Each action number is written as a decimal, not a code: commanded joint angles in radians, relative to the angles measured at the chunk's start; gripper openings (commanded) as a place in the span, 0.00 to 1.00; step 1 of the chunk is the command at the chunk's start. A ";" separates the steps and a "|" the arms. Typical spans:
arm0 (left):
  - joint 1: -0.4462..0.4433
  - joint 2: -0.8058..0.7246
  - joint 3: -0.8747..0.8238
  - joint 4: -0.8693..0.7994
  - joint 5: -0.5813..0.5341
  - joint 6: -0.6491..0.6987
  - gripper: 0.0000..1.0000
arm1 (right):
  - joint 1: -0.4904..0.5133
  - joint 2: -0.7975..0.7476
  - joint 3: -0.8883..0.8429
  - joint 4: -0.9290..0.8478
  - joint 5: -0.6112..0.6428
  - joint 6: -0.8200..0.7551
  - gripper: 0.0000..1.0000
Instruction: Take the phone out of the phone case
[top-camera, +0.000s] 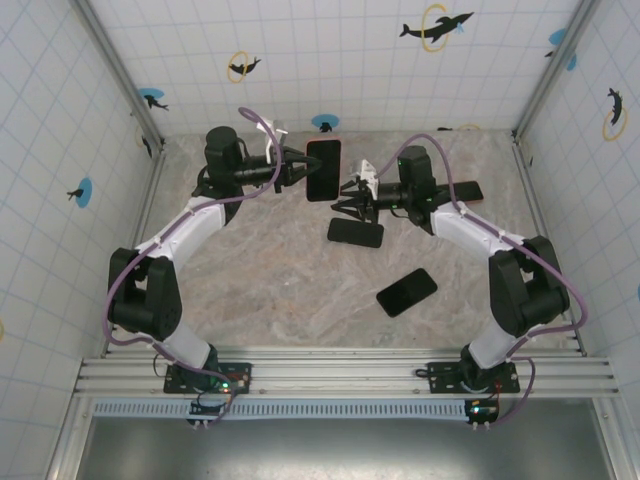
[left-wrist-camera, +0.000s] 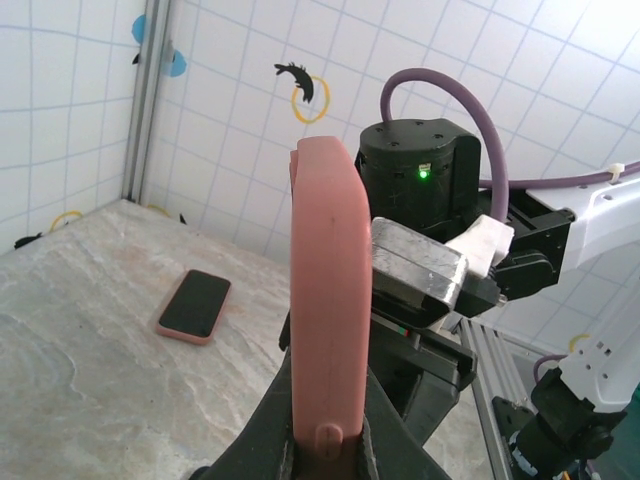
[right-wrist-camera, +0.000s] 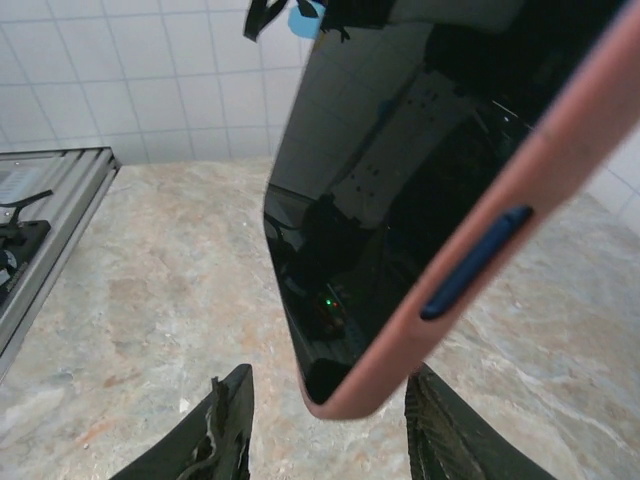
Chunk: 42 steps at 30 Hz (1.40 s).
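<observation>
My left gripper (top-camera: 300, 168) is shut on a phone in a pink phone case (top-camera: 323, 170) and holds it up off the table, black screen towards the top camera. In the left wrist view the pink case (left-wrist-camera: 330, 300) stands edge-on, clamped at its lower end between the left gripper (left-wrist-camera: 325, 445) jaws. My right gripper (top-camera: 350, 207) is open just right of it. In the right wrist view the phone's dark screen (right-wrist-camera: 390, 190) and the case's pink rim (right-wrist-camera: 540, 160) hang over the right gripper (right-wrist-camera: 330, 430). The case's lower corner sits between the spread fingers (right-wrist-camera: 225, 430) without touching them.
A bare black phone (top-camera: 355, 232) lies on the marble table (top-camera: 260, 280) under my right gripper, and another (top-camera: 406, 292) lies nearer the front. A phone in a pink case (left-wrist-camera: 195, 305) lies flat behind the right arm (top-camera: 468, 190). Tiled walls enclose the table.
</observation>
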 joint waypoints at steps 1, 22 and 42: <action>0.001 -0.009 0.045 0.063 0.015 0.026 0.00 | 0.003 -0.010 0.019 0.033 -0.047 0.022 0.39; -0.014 0.004 0.041 0.092 0.055 -0.055 0.00 | 0.013 0.022 0.079 -0.033 -0.042 -0.019 0.17; -0.043 -0.017 -0.028 0.183 0.088 -0.235 0.00 | 0.026 -0.018 0.038 0.209 0.158 -0.001 0.10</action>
